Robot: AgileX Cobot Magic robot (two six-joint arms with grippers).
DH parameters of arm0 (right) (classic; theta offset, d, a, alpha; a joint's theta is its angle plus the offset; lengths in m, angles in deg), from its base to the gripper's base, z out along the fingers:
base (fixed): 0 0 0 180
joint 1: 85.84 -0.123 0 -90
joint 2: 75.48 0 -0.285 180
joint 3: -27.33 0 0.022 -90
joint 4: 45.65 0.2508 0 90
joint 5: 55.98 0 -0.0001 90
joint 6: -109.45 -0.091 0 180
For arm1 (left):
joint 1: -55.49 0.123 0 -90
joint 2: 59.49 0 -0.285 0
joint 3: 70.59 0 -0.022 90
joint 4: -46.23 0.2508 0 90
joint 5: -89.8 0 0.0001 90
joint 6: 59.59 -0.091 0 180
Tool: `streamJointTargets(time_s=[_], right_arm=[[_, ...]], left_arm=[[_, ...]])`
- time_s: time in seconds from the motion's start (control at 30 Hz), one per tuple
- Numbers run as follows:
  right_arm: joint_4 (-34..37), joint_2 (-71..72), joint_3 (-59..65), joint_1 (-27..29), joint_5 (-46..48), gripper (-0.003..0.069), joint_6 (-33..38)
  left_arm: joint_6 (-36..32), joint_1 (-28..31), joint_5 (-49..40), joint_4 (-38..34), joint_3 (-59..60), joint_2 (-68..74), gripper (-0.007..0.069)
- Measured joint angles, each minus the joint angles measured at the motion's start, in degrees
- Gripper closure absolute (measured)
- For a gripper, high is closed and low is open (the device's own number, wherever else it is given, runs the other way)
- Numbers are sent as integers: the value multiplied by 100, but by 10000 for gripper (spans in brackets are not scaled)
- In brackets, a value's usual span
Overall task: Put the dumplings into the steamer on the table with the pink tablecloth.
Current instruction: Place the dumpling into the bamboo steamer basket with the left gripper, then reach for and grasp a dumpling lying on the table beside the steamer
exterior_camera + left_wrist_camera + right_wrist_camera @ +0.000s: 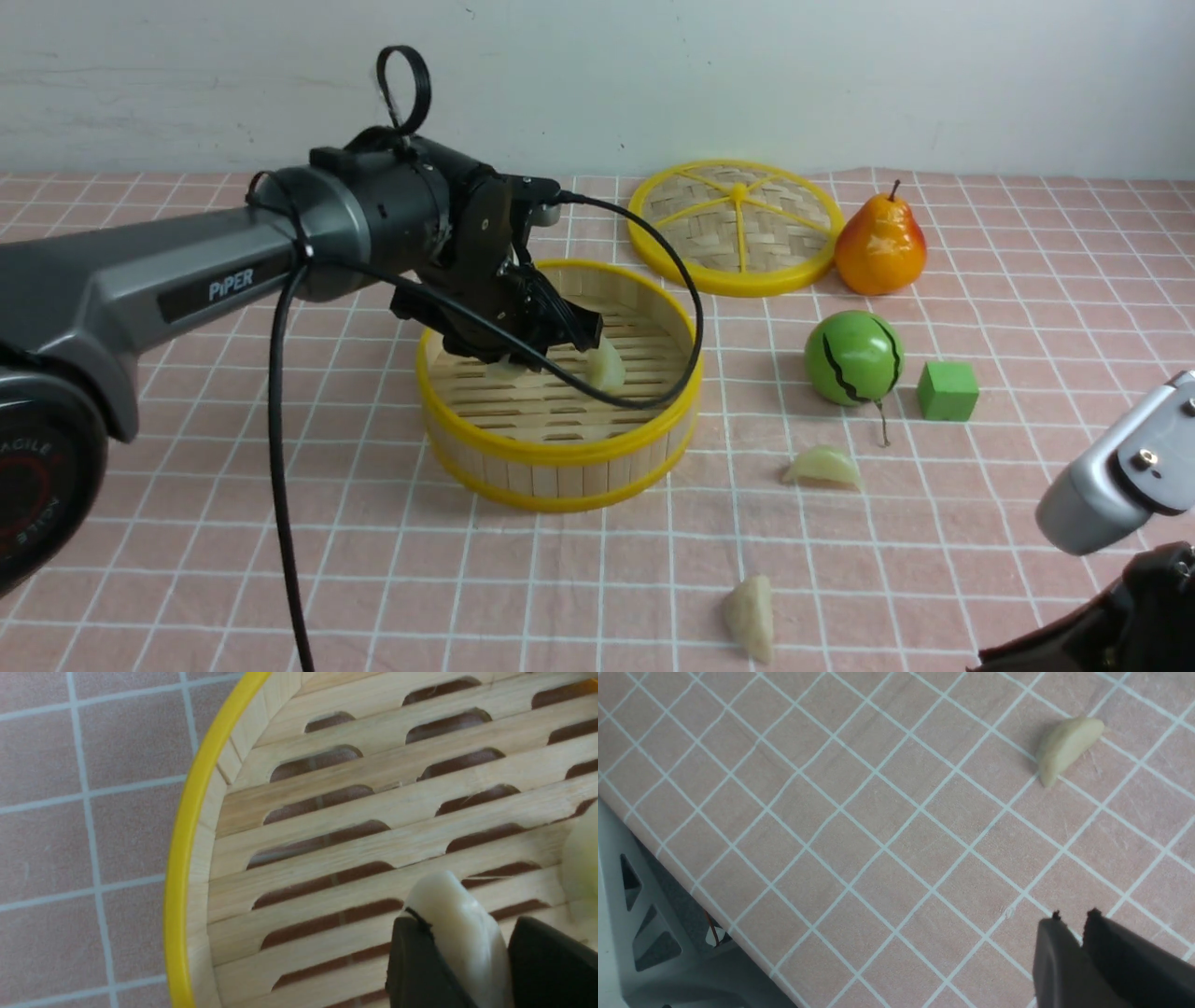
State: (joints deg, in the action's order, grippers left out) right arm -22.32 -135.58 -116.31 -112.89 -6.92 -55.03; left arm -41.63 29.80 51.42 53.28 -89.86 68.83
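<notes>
1. The left end effector (pixel 467 956) is clamped on a dumpling (pixel 455 914) low over the steamer (pixel 560 457) floor. A second dumpling (pixel 607 366) lies just beside it, at its 3 o'clock in the front view.
2. The glossy piece may cling to one finger on release and ride back out.
3. Opening wide could knock the second dumpling, and the cable (pixel 686 308) looped over the rim could snag on the lift.
4. A third dumpling (pixel 823 467) lies at the steamer's 4 o'clock and a fourth dumpling (pixel 752 616) at 5 o'clock. The right end effector (pixel 1074 917) hovers near the fourth, fingers almost together and empty.
5. The table (pixel 373 560) carries a slightly wrinkled pink grid cloth (pixel 1027 280), which could slip under a push. A white wall (pixel 840 75) stands at 12 o'clock.
</notes>
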Motion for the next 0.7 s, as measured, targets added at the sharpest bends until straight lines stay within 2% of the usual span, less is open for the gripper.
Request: streamJointTargets(time_s=[0.17,0.37,0.5,0.67,0.7], right_arm=[[-282,-116,0,0,11,570,-305],[-448,-258,-41,0,31,568,-341],[-713,-511,-271,-2,119,566,-461],[-1046,-1153,-848,-14,152,563,-466],[-1073,-1393,-1044,-67,152,561,-436]], left_arm=[[0,0,187,5,0,124,293],[0,0,40,18,-5,36,286],[-12,0,-251,23,1,-369,302],[-29,0,-704,191,1,-1488,385],[-43,0,-875,211,1,-1877,421]])
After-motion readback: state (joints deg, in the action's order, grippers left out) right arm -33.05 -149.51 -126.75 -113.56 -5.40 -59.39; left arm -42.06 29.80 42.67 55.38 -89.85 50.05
